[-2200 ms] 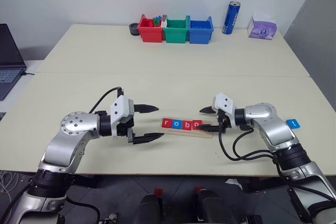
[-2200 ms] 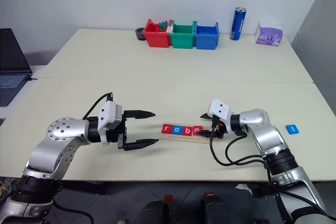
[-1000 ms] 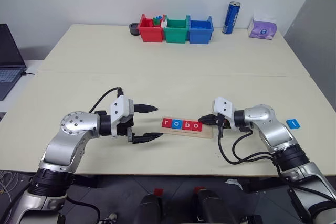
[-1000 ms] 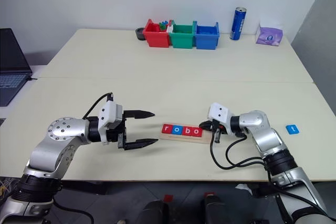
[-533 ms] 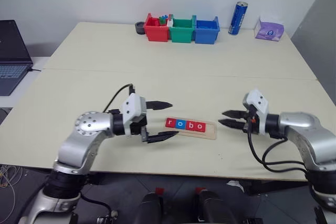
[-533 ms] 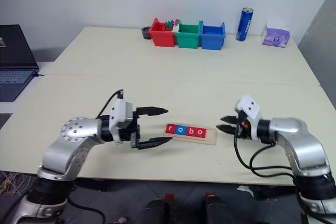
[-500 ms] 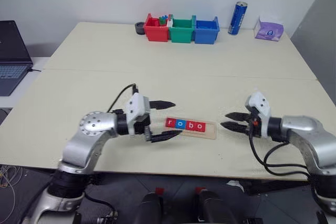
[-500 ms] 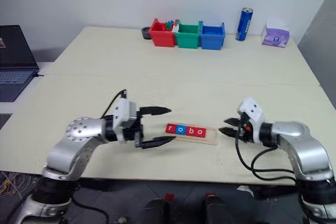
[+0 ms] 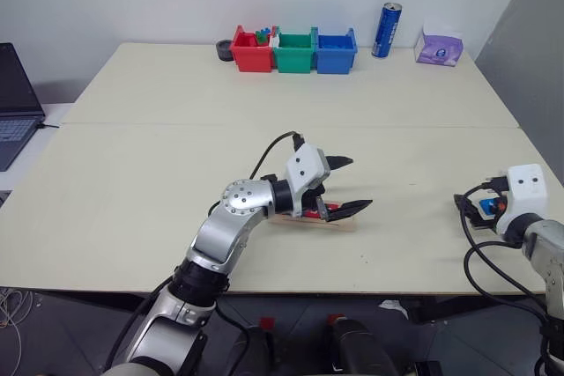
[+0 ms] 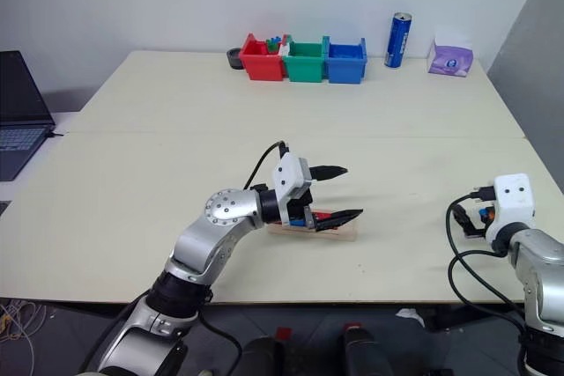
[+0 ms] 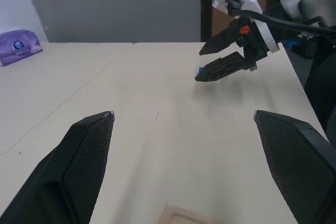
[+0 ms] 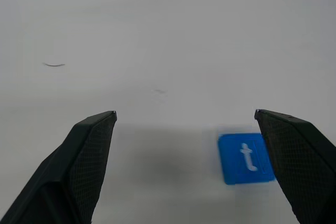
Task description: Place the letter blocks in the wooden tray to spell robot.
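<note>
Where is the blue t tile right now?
The blue t tile lies flat on the table at the robot's right, just ahead of the open right gripper, apart from the wooden tray.

One letter reads plainly from here — a white lowercase "t" on a blue letter block (image 12: 245,158), a small flat square tile lying on the pale table (image 12: 157,35). The stroke stands upright as the right wrist view shows it, with its curled foot to the lower right.

The tiles in the wooden tray (image 9: 339,224) are mostly covered, and what red shows gives no letter I can make out. The blue can (image 9: 387,29) at the far edge of the table carries some light marking — too small to read. The purple packet (image 9: 439,44) beside it likewise has nothing legible on it.
</note>
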